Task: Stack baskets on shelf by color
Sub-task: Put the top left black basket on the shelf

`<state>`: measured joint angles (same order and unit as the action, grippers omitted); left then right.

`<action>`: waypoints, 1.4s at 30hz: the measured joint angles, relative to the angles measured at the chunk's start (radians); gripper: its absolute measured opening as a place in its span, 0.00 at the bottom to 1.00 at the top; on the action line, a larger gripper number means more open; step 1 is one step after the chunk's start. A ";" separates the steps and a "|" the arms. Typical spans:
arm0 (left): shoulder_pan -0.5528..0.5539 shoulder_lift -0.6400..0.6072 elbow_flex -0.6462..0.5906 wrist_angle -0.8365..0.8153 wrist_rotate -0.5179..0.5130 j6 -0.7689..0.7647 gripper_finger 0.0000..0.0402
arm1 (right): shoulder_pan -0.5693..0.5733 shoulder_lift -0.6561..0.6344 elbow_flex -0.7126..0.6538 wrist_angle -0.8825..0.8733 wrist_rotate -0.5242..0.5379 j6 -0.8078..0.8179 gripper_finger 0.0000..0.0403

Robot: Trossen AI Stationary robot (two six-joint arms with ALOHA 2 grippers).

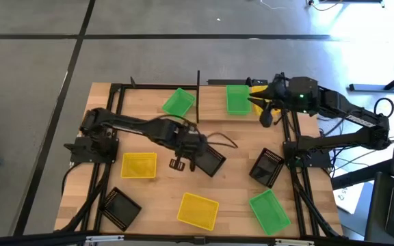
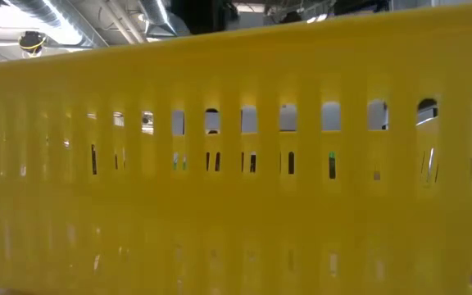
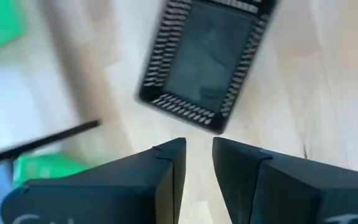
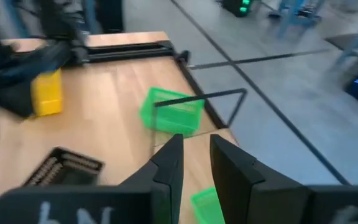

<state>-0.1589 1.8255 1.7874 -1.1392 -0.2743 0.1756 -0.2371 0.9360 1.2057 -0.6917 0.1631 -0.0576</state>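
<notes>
The left gripper [image 3: 197,165] hangs empty, its fingers parted by a narrow gap, with a black basket [image 3: 205,62] just ahead of the fingertips; coming down on the rim instead of astride it could shove the basket aside. The right gripper [image 4: 194,163], equally slightly parted and empty, hovers near a green basket [image 4: 171,112]. The high view shows three green, three yellow and three black baskets.

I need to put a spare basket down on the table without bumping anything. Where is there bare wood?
Bare wood lies between the yellow basket and the green basket, and between the front yellow basket and the black basket. It is crowded mid-table around the left claw and another black basket.
</notes>
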 joint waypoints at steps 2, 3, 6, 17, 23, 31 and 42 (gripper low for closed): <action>0.000 -0.039 0.002 -0.007 -0.048 -0.044 0.18 | 0.000 -0.027 0.000 0.002 -0.056 0.000 0.19; 0.000 -0.060 0.001 -0.012 -0.070 -0.064 0.18 | 0.000 -0.040 0.000 -0.005 -0.090 0.000 0.19; 0.000 -0.120 0.001 -0.015 -0.134 -0.126 0.18 | 0.001 -0.056 0.001 -0.065 -0.174 0.026 0.19; 0.000 -0.308 0.002 -0.036 -0.290 -0.330 0.18 | 0.125 0.096 0.000 -0.231 -0.201 0.344 0.19; 0.000 -0.356 0.000 -0.058 -0.290 -0.418 0.18 | 0.147 0.222 0.000 -0.226 -0.198 0.637 0.19; -0.005 -0.385 0.000 -0.054 -0.291 -0.436 0.18 | 0.183 0.421 0.000 -0.216 -0.203 0.717 0.19; -0.005 -0.383 0.000 -0.057 -0.283 -0.436 0.18 | 0.216 0.633 0.000 -0.077 -0.218 0.701 0.19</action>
<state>-0.1642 1.4422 1.7874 -1.1965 -0.5575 -0.2600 -0.0207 1.5690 1.2057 -0.7688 -0.0544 0.6437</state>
